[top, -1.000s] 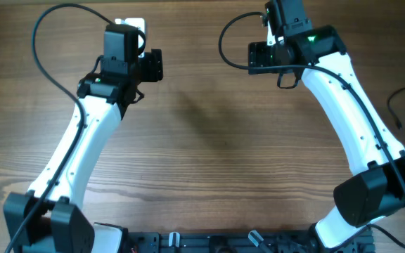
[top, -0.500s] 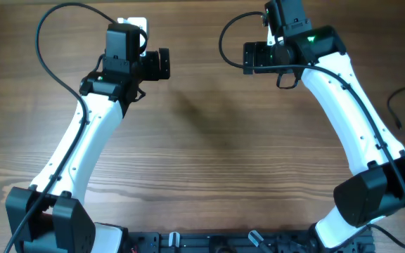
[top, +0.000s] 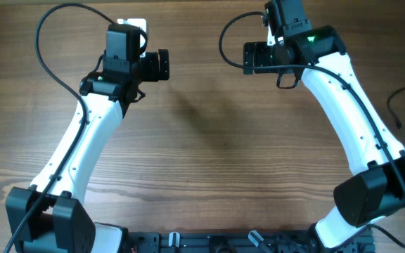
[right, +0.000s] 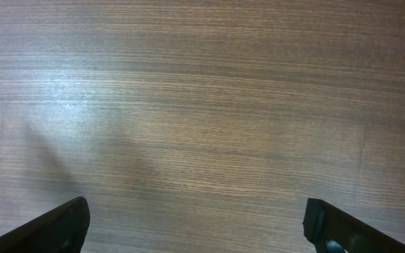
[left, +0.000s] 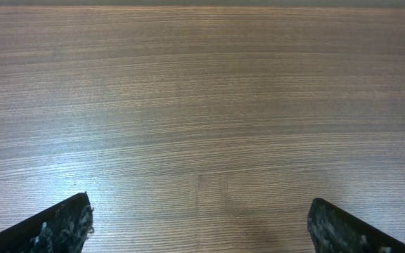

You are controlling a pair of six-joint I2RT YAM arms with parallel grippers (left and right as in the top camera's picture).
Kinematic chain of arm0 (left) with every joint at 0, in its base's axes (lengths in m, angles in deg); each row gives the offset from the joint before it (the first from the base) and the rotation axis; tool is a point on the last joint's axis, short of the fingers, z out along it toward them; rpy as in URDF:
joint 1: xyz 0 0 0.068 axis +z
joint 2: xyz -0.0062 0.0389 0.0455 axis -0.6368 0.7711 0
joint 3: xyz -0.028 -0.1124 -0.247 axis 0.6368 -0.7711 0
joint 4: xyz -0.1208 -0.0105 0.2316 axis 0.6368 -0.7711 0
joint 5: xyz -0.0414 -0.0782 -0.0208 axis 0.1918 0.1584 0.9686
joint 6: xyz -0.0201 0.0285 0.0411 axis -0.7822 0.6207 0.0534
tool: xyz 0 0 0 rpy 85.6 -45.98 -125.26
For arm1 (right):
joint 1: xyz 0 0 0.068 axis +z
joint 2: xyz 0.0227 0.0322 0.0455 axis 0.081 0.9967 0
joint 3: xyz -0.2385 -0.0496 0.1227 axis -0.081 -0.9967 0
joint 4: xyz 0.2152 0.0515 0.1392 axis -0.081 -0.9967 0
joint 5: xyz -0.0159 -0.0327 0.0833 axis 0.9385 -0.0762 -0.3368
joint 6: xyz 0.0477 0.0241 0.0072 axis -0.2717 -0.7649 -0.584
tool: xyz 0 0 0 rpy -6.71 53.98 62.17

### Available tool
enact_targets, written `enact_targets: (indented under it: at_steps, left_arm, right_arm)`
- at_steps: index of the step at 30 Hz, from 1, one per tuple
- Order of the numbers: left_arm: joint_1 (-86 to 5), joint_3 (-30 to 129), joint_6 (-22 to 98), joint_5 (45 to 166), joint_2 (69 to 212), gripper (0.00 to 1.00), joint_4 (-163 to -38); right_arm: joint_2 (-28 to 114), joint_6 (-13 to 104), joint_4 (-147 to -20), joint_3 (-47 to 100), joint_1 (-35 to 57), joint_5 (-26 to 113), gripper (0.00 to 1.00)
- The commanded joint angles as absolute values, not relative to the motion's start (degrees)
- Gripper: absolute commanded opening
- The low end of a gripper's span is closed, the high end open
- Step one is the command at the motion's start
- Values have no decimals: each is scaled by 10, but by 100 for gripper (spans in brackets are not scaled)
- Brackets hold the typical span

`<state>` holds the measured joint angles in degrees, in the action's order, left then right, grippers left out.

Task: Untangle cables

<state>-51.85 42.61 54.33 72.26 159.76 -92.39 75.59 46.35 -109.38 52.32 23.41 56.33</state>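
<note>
Left gripper (top: 162, 65) faces right gripper (top: 247, 57) across the wooden table (top: 202, 176).

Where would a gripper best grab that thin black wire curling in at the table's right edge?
Probably on the black wire, at the bend reaching furthest onto the table, from straight above, straddling it: it seems to lie flat on the wood, and only one end runs out of view. The open right gripper is nearer.
</note>
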Motion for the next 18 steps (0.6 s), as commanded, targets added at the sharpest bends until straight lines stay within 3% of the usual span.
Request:
enact_targets:
  at_steps: [1, 18]
  left_arm:
    - [-520, 429, 547, 713, 1597, 100, -924]
    - [-520, 429, 547, 713, 1597, 100, -924]
  right_arm:
    - [767, 455, -1092, 518, 236, 559, 100]
    - [767, 455, -1081, 518, 236, 559, 100]
